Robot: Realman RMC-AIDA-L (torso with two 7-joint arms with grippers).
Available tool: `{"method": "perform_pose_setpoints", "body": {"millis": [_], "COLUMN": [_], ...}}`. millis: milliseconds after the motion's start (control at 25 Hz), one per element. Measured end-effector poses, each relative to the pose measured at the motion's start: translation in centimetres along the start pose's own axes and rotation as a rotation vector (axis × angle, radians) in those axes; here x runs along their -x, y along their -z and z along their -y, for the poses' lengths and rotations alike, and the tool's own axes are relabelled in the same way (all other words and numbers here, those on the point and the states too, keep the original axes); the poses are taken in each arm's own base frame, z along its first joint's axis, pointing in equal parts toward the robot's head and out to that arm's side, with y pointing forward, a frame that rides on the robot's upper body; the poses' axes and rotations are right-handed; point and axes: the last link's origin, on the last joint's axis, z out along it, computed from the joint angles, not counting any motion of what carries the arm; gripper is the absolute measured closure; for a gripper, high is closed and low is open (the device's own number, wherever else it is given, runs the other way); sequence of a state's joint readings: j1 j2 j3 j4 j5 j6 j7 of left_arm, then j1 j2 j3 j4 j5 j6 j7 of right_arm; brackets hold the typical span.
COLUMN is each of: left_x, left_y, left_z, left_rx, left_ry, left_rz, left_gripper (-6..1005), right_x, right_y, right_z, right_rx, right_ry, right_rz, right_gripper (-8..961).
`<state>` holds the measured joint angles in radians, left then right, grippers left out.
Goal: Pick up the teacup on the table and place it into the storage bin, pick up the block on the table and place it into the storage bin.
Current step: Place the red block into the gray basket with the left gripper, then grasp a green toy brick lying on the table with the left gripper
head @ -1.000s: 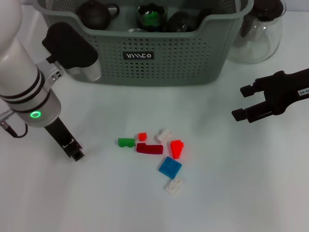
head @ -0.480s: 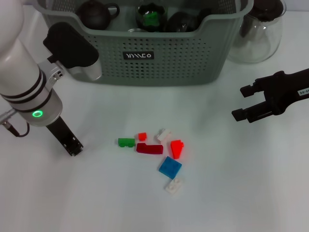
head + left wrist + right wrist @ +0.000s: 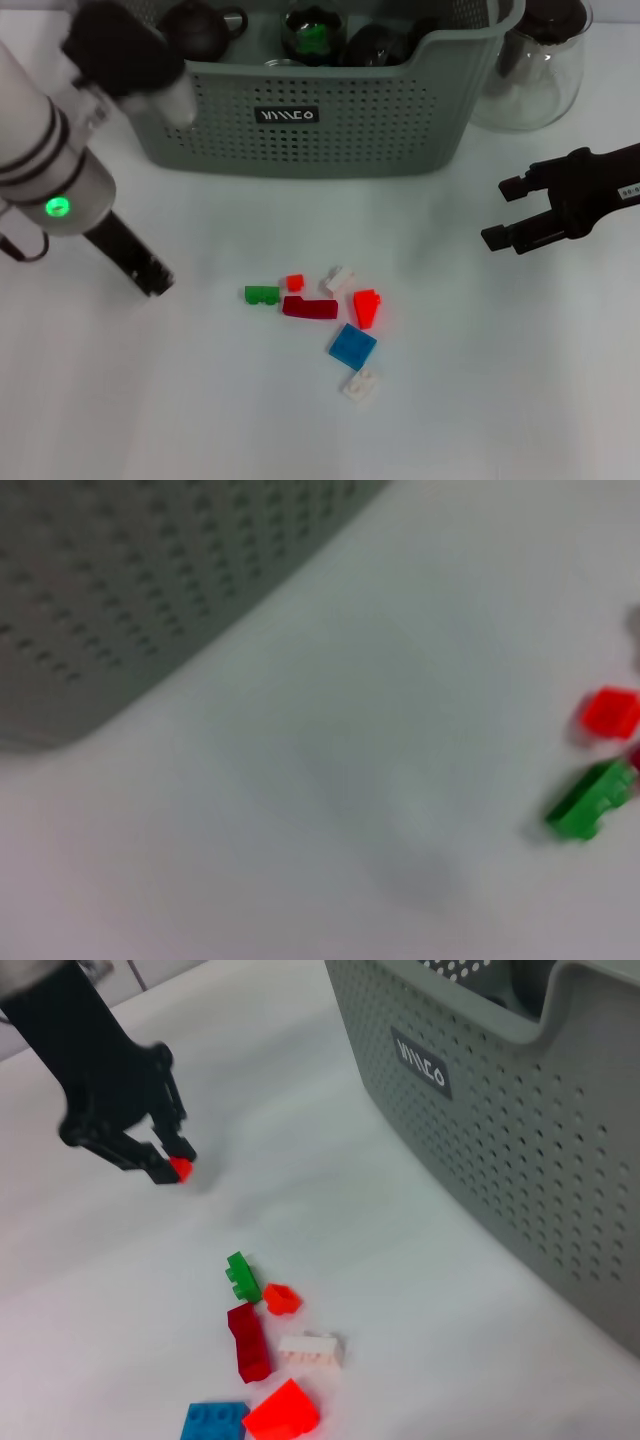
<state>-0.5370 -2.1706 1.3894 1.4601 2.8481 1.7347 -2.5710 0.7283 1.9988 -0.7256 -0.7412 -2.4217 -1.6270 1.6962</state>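
Note:
My left gripper (image 3: 152, 281) hangs left of the block pile, shut on a small red block (image 3: 180, 1169) that shows at its tips in the right wrist view. Loose blocks lie on the white table: green (image 3: 261, 294), small red (image 3: 294, 282), dark red (image 3: 309, 308), white (image 3: 339, 279), orange-red (image 3: 367, 308), blue (image 3: 352, 345). The grey-green storage bin (image 3: 300, 120) stands at the back with dark teacups (image 3: 375, 45) inside. My right gripper (image 3: 500, 212) hovers open at the right, holding nothing.
A clear glass pitcher (image 3: 540, 60) stands to the right of the bin. Another white block (image 3: 360, 384) lies nearest the front. The bin's perforated wall (image 3: 150, 570) fills the upper left of the left wrist view, with the green block (image 3: 590, 800) at the right edge.
My left arm has lifted. The right arm and the loose blocks have not moved.

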Motion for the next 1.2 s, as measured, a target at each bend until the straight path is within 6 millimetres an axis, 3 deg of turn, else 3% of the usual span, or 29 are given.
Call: {"method": "perform_pose_setpoints", "body": {"millis": [200,360,480,560,640,760,960,1040,1200], "left_x": [-1.4,-2.9,-4.4,-5.9,-8.2,-11.4,-14.7,-14.9,-15.3], "left_y": [4.7,10.7,14.3,15.3,15.5,14.2,10.2,9.6,8.7], "left_z": [-1.1,-2.0,-1.3,-0.5,1.0,3.3,6.2,6.3,5.8], "left_rx": [0.148,0.462,0.546,0.527,0.467,0.369,0.220,0.197,0.150], "left_ry": [0.038,-0.026,-0.095,-0.098,-0.057,0.028,0.150,0.154,0.138], "left_rz": [-0.220,-0.573,-0.801,-0.878,-0.914,-0.883,-0.786,-0.773,-0.754], "left_gripper": [788,779,772,767,762,755,744,739,525], "right_x": [0.0,-0.1,-0.1,-0.1,-0.1,0.0,0.2,0.3,0.4], "right_y": [0.1,0.1,0.1,0.1,0.1,0.1,0.0,0.0,0.1], "right_z": [0.0,0.1,0.1,0.1,0.1,0.0,0.0,0.0,0.1], "right_rx": [-0.004,-0.006,-0.007,-0.007,-0.006,-0.004,-0.003,-0.003,-0.008], "right_ry": [-0.002,-0.006,-0.008,-0.009,-0.010,-0.007,-0.003,-0.002,-0.001], "right_rz": [0.003,0.005,0.007,0.009,0.009,0.010,0.011,0.011,0.012], "right_gripper": [44,44,44,45,45,45,45,45,45]}}
